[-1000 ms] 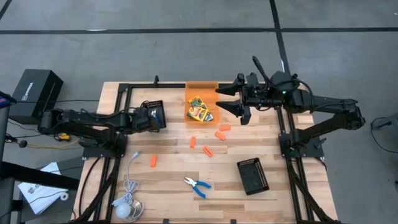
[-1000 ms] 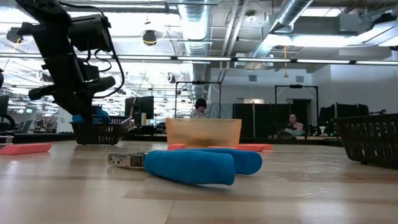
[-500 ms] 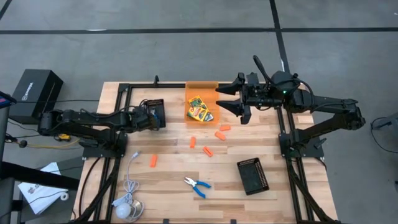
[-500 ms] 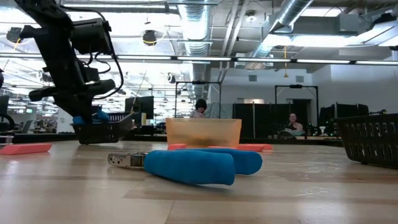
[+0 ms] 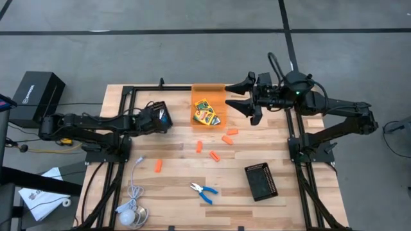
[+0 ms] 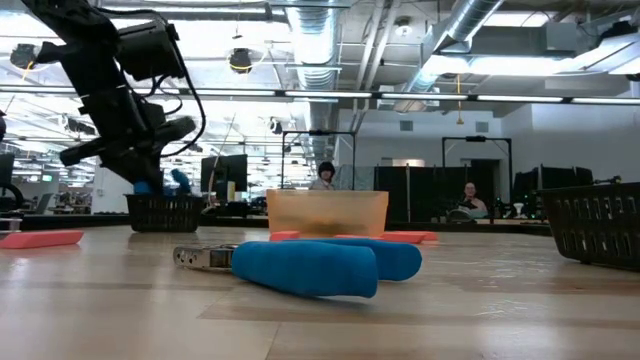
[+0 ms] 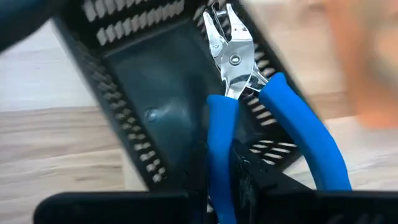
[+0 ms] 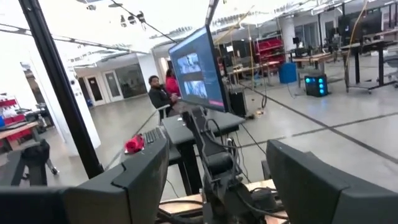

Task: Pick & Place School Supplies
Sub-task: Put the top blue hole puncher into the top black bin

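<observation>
Now | my left end effector [image 7: 227, 186] clamps blue-handled pliers [image 7: 239, 118] over black tray [image 5: 156, 110], frame's upper left | right end effector [image 5: 239, 96] open near orange bin [image 5: 208, 89] | risk: single-handle grip may let pliers swing, missing the tray

No text, number or sign is legible. A small white logo is printed on the black rectangular case [image 5: 37, 94] on the floor left of the table, but it cannot be read. The yellow-and-green printed crayon boxes [image 5: 205, 111] carry print too small to read.
</observation>
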Controlling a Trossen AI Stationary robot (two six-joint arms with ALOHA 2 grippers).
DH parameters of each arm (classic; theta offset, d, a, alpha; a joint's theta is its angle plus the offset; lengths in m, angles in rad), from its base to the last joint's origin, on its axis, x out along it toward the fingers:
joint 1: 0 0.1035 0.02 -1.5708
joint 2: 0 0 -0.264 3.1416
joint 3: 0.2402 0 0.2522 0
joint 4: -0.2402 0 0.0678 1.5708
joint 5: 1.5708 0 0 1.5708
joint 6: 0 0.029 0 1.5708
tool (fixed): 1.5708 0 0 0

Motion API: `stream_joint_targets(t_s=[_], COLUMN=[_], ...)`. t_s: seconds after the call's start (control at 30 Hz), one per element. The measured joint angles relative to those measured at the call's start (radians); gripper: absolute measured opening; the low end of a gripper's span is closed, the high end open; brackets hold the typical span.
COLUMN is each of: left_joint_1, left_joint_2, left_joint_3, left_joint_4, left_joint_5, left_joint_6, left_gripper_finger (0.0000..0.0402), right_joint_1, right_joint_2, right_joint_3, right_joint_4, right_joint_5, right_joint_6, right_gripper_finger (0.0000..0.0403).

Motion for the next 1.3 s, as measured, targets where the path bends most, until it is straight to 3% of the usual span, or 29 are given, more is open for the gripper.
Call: stream_joint_targets(t_s=[0.3,1.3], left_joint_1=[0.000,0.035], left_joint_2=[-0.055,-0.055], left_joint_3=[0.000,0.001], left_joint_4=[0.037,0.059], left_joint_5=[-0.041,-0.043], left_joint_6=[0.029,0.053], left_gripper_finger=[0.0030,0.0030], right_joint_1=[0.000,-0.043], right_joint_2=[-0.031,-0.047], right_joint_3=[0.000,0.000], right_joint_4=[-0.003,-0.006], right_joint_5=[0.000,-0.050], right_joint_6=[0.007,0.000], right_gripper_finger=[0.0260,0.0260])
